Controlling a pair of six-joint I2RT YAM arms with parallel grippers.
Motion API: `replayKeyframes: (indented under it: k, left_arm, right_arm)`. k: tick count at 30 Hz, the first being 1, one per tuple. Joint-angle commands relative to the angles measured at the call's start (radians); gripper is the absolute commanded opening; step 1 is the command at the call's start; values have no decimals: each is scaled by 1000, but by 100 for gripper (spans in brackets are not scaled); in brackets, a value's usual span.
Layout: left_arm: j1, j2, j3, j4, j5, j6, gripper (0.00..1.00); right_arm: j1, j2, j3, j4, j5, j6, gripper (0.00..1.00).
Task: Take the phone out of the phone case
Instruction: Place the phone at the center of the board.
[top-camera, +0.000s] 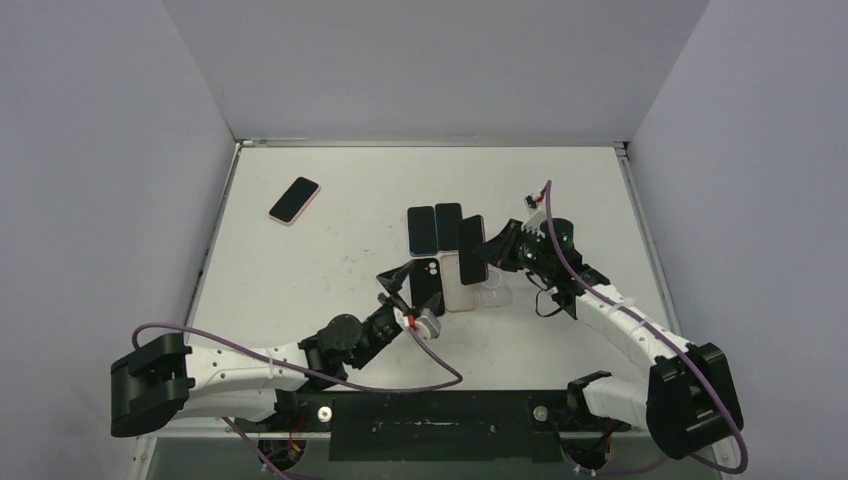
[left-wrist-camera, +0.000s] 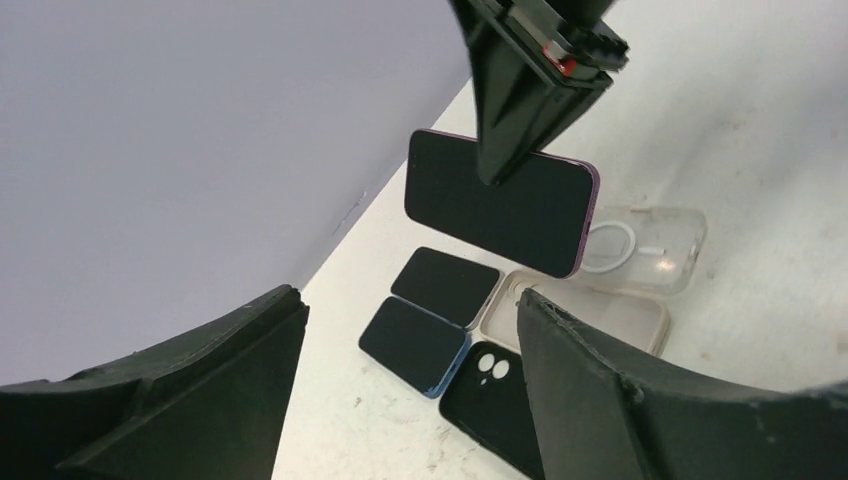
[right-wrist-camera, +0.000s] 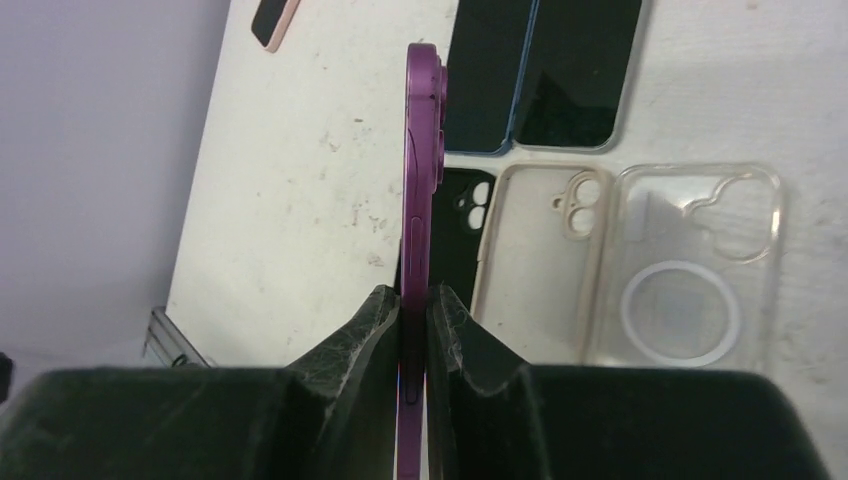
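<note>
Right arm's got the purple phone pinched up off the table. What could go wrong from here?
1. The right gripper clamps the purple phone near the middle of one long edge only, both ends jutting past the fingers; it could pivot or slip.
2. It hangs over the clear case and beige case; a drop would likely hit them.
3. The open left gripper sits close by; the arms might collide.

The top camera looks down from above and behind me, far enough to take in the whole table (top-camera: 300, 270). My left wrist camera sits low, looking between its own fingers (left-wrist-camera: 620, 400) across the tabletop toward a wall (left-wrist-camera: 150, 150). My right wrist camera looks steeply down, very close (edge-on) to the purple phone (right-wrist-camera: 418, 200). All three views share that phone and the clear case (right-wrist-camera: 700, 270) near it
</note>
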Motion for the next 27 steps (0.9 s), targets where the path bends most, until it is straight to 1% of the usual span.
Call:
replayKeyframes:
  k: [1, 3, 4, 7, 10, 13, 16, 18, 25, 27]
  left_arm:
    - [54, -88, 71, -98, -36, -291, 79]
    - [105, -130, 78, -163, -40, -433, 84]
    - [151, -151, 84, -206, -26, -509, 86]
    - [240, -201, 84, -297, -5, -720, 91]
    - [300, -216, 71, -343, 18, -856, 97]
    - [363, -199, 82, -398, 56, -952, 97]
    - [424, -180, 90, -438, 86, -1025, 97]
    - [448, -175, 81, -436, 99, -1052, 97]
    - [464, -188, 69, -440, 76, -1043, 97]
    - [465, -196, 62, -438, 62, -1041, 97]
  right_arm:
    - [-150, 74, 102, 97, -189, -174, 0]
    - [-217, 135, 122, 128, -257, -188, 0]
    - [-244, 167, 135, 138, -289, -197, 0]
    - [-294, 264, 183, 147, -338, -220, 0]
    - [-315, 347, 222, 178, -357, -217, 0]
    - [-323, 430, 267, 195, -353, -207, 0]
    - [-325, 511, 320, 225, -349, -186, 0]
    - [-325, 583, 362, 232, -344, -171, 0]
    - [-324, 759, 499, 274, -356, -127, 0]
    - [-323, 802, 520, 301, -361, -88, 0]
